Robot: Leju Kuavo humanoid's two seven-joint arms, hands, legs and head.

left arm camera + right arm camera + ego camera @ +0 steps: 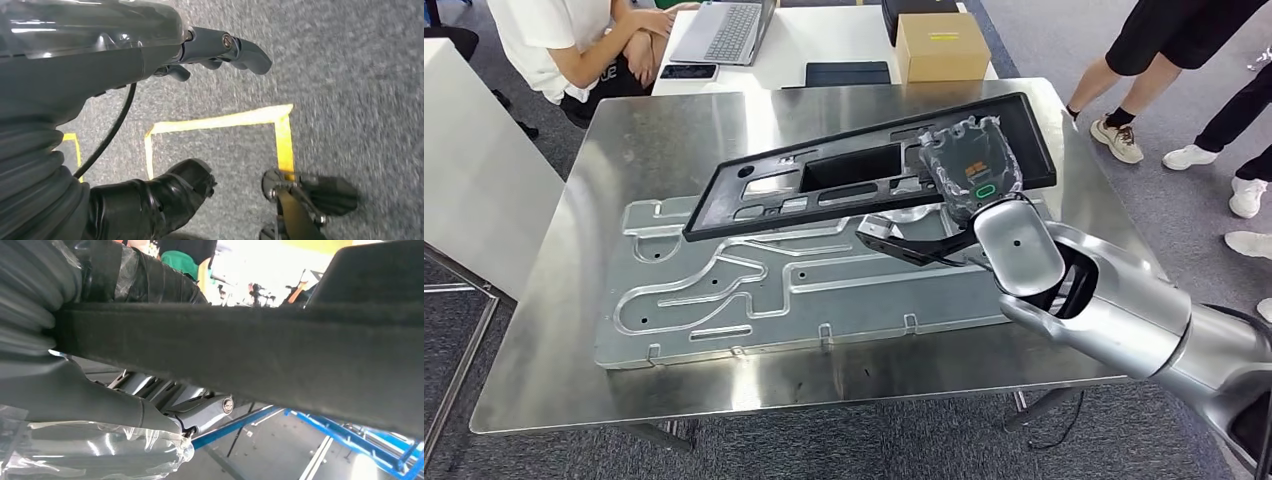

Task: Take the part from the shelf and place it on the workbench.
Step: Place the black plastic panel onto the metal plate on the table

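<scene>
The part (1029, 135) is a long black plastic panel with several cut-outs. It lies slantwise over the steel workbench (664, 130), above a grooved metal plate (754, 290). My right hand (971, 172), wrapped in clear plastic, grips the panel at its right end. Whether the panel's left end touches the plate I cannot tell. In the right wrist view the part's dark edge (250, 350) runs across the picture, with my right hand (100, 405) clasped around it. My left hand (100, 55) hangs over the carpet, holding nothing, its fingers loosely extended.
Behind the workbench a white table carries a cardboard box (942, 46), a laptop (724, 30) and a phone (689, 71). A person (574, 45) sits at the back left. Other people's legs (1164, 60) stand at the right. Yellow tape (225, 120) marks the floor.
</scene>
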